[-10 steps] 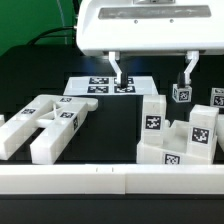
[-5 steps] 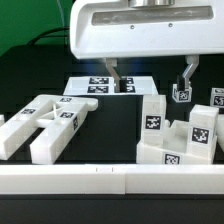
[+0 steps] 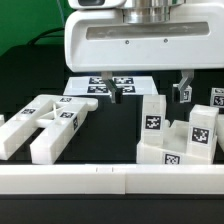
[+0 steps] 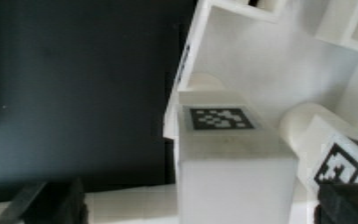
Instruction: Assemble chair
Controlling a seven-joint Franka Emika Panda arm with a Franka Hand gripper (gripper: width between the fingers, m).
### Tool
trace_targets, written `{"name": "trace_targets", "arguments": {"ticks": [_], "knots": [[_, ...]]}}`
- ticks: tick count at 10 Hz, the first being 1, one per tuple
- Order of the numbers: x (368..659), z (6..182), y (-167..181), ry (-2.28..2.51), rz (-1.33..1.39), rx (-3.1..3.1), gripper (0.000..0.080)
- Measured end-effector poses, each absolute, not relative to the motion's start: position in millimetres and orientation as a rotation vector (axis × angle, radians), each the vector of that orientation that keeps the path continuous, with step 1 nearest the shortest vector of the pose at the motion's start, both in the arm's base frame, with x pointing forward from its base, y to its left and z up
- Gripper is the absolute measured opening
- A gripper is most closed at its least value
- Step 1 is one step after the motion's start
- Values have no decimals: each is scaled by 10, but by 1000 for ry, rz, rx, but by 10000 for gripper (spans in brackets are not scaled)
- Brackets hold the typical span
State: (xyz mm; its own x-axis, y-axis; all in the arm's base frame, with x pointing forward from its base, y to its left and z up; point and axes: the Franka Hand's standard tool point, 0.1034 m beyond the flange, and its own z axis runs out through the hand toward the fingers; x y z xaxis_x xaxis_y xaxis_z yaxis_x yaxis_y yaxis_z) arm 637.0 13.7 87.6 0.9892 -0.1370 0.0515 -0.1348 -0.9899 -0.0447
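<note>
Wrist view is showing my fingers (image 4: pixel 44 200) wide apart over a chair block (image 4: pixel 229 160) — landing off-centre, I'm risking toppling it.

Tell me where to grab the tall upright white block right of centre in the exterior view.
Grip the upright block near its top, coming straight down with the open gripper closing on its two flat side faces. It stands tall and narrow, and up there it probably clears the lower stepped piece close on the exterior view's right.
</note>
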Motion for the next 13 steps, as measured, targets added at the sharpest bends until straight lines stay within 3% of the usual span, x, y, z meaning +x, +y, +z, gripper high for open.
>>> {"name": "trace_targets", "arguments": {"ticks": [1, 2, 3, 4, 5, 6, 10, 13], "knots": [[6366, 865, 136, 209, -82, -3093, 649], [6359, 847, 125, 210, -78, -3094, 534], [6357, 842, 126, 211, -77, -3094, 534], [6357, 843, 123, 213, -77, -3094, 397], [6357, 843, 123, 213, -77, -3094, 397], [6358, 843, 123, 213, -77, -3094, 291], [6358, 843, 129, 326, -75, -3080, 291], [6350, 838, 161, 854, -60, -2969, 291]]}}
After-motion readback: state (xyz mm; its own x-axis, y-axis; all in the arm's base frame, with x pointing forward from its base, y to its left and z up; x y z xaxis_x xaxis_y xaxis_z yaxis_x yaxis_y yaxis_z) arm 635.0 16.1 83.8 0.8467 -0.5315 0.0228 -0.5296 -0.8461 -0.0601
